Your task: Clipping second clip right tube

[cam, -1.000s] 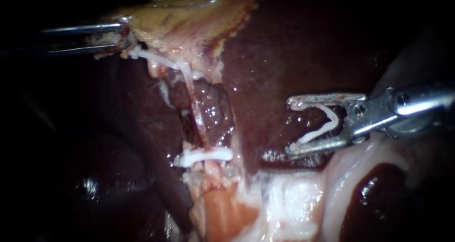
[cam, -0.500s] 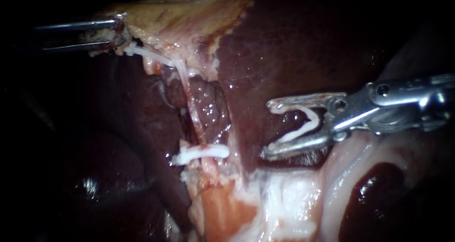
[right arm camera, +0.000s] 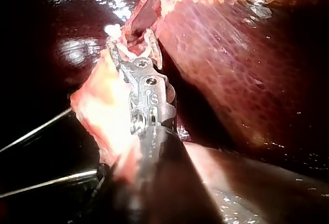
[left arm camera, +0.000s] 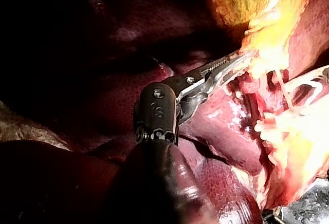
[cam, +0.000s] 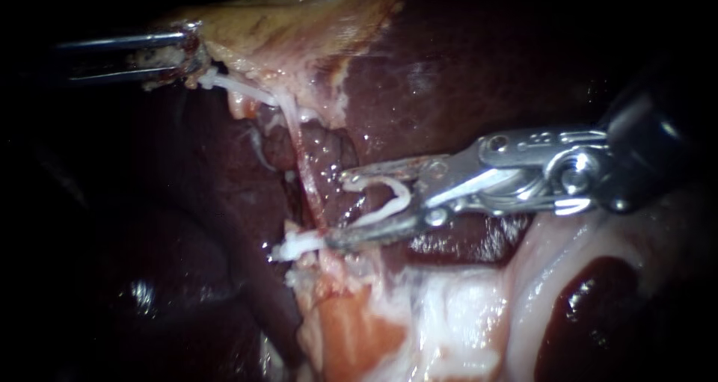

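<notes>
Left instrument [cam: 191, 57] clamps gallbladder [cam: 284, 23]; right instrument [cam: 338, 210] holds a new clip [cam: 389, 201]; the soft, slippery, fragile tube [cam: 310, 195] seems best straddled above the old clip [cam: 295, 246].

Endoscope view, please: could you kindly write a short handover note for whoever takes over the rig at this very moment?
The left instrument is shut on the gallbladder edge, with the tube stretched below it.
The right instrument holds the open clip, and its tips sit just short of the tube.
Done: the placed clip is closed across the tube.
Left: probably pass the open clip around the tube on the gallbladder side of the placed clip, close it, then release.
</notes>
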`<state>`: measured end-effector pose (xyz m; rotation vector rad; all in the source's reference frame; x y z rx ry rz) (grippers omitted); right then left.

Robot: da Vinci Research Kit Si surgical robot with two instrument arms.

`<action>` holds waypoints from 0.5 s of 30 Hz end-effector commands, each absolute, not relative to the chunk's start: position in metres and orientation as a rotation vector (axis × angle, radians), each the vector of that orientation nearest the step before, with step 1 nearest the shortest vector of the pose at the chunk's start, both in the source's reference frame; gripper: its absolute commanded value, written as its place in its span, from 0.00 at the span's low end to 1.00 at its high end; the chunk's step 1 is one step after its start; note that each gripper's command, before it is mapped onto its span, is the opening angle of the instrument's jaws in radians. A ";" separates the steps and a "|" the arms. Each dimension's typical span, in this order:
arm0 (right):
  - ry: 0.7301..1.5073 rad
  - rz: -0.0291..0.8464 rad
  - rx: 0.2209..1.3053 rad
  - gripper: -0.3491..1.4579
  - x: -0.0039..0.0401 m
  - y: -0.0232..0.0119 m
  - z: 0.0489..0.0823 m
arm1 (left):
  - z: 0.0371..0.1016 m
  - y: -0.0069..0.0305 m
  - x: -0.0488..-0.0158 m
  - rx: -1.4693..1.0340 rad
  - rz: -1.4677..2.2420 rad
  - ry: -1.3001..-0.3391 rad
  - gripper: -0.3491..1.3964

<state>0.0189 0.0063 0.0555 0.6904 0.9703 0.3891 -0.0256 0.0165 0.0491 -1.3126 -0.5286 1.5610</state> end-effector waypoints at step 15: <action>1.071 0.409 0.886 0.46 0.0217 0.0054 0.0558 | 0.0492 0.0165 -0.0258 -1.311 1.561 -0.526 0.00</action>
